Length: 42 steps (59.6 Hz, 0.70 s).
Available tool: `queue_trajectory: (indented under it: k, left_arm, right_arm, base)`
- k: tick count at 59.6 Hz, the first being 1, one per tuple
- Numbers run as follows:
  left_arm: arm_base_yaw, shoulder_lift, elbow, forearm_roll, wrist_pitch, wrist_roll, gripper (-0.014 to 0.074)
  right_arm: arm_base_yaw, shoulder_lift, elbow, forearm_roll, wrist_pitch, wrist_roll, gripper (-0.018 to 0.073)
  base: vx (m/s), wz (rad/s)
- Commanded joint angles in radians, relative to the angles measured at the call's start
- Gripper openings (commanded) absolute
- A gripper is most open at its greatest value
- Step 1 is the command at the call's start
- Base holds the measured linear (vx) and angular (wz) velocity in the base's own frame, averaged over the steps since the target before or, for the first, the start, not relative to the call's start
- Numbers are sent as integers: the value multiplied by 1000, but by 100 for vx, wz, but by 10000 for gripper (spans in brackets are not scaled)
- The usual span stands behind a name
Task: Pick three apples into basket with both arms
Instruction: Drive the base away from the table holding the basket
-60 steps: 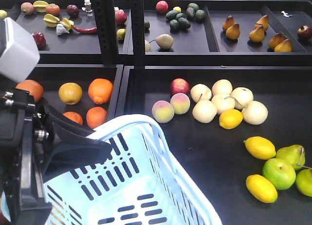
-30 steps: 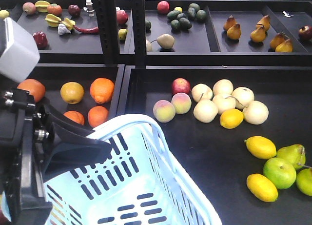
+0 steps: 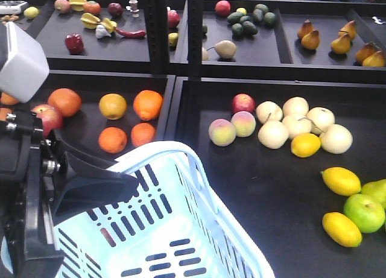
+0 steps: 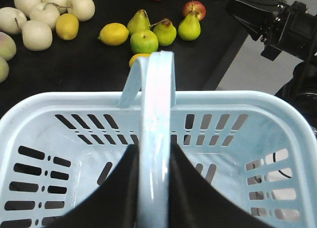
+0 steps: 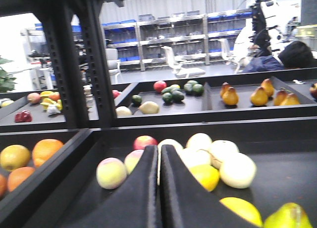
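Eyeing the first apple (image 5: 144, 141): it sits toward the back edge of the lower right tray (image 3: 265, 193), left part, just beside two peaches (image 3: 222, 132) (can't tell if touching), w/ pale round fruits (image 3: 272, 133) to its right. From my R gripper (image 5: 159, 148) it lies straight ahead, a touch left of the fingertip line and further back on the tray. R is the free arm, so I judge it's R's pick. R fingers are pressed nearly together, only a slit between them and nothing held, so they'd need to spread first. The apple's round, so no long axis to line up on, and I can't tell which way its stem points. The basket (image 3: 158, 149) hangs at that tray's front-left corner, turned diagonal to the front edge. Its long axis runs across the L wrist view and the hoop handle (image 4: 156, 89) spans the short way. No apple shows inside, tho my own fingers hide part of the floor. My L gripper (image 4: 152, 156) is clamped on that handle, one finger each side, so L is busy carrying. The second apple (image 3: 48, 118) is near the left edge of the lower left tray (image 3: 87, 130), by the oranges (image 3: 148, 104). The third apple (image 4: 194, 9) lies by the green pears (image 4: 189, 26), near the right tray's front edge, also R's side.
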Motion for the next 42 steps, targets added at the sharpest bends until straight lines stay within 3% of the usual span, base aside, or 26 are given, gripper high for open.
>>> queue_trajectory:
  k: [1,42]
  left_arm:
    - [-7,-18,-27,-50,-73,-12,-6]
    - [-7,-18,-27,-49,-73,-12,-6]
  right_arm:
    - [-4,-11,14,-2,-70,-5,-4]
    - [-4,-11,14,-2,-70,-5,-4]
  base:
    - [-6,21]
    - [-9,35]
